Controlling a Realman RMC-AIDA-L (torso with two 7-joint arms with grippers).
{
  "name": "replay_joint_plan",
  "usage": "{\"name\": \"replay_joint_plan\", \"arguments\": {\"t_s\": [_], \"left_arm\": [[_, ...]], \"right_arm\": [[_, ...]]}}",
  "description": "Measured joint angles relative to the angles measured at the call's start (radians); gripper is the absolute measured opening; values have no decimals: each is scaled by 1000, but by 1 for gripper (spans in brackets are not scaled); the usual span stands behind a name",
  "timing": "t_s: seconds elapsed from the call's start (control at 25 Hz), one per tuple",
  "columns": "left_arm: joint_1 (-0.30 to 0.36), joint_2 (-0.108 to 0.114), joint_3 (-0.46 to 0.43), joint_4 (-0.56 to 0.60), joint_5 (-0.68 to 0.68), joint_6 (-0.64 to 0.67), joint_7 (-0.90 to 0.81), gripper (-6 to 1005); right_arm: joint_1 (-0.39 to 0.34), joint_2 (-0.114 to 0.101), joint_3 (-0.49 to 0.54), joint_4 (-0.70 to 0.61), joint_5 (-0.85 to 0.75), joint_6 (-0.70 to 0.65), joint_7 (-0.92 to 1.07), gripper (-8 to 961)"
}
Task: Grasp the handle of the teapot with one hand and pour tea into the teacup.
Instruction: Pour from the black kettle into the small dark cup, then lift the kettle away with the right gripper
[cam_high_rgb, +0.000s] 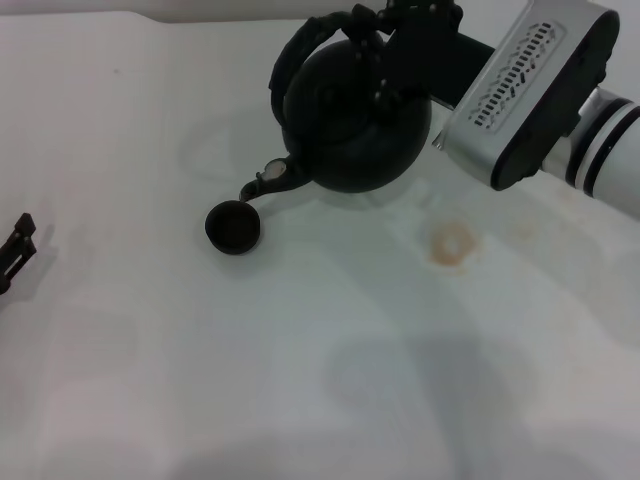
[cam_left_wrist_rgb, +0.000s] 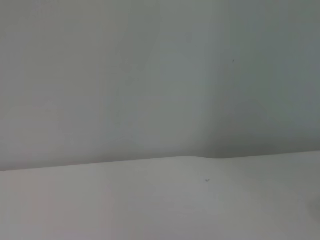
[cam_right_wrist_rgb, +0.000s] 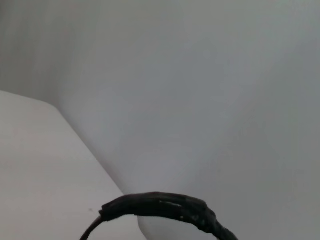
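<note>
1. The large, round, matte black teapot sits near the far edge of the white counter, a little right of its middle. Whether it is resting on the surface or lifted just clear is hard to judge from the head view.
2. Its short curved spout points toward the near-left, and the spout tip is just beside, nearly over, the tiny round black handleless teacup, which stands on the counter on the near-left side of the pot.
3. The thick black arched handle with its ribbed wrap rises over the pot's top; the right wrist view shows a stretch of it close up.
4. The right gripper reaches in from the counter's right side and meets the handle at its far-right end. Its jaws appear clamped on the handle, though dark parts overlap there and the contact itself is not clearly visible.
5. The left gripper is parked at the counter's left edge, well apart from pot and cup; I cannot tell how its jaws stand.
6. The deciding relation: the pot's spout-to-body axis runs from the right gripper toward the cup, so tipping along that line should carry the tea into it. The right arm is far nearer.
7. A faint brownish ring stain marks the counter to the right of the cup.
</note>
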Motion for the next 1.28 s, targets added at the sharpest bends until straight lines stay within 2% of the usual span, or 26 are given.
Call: {"name": "replay_joint_plan", "arguments": {"t_s": [0.68,1.28], "left_arm": [[-7,0,0,0,0,1,2,803],[-16,0,-1,0,0,2,2,802]], "right_arm": [[61,0,-92,-13,-6,156,-7,109],[80,0,-144,-23,-100,236,0,108]]}}
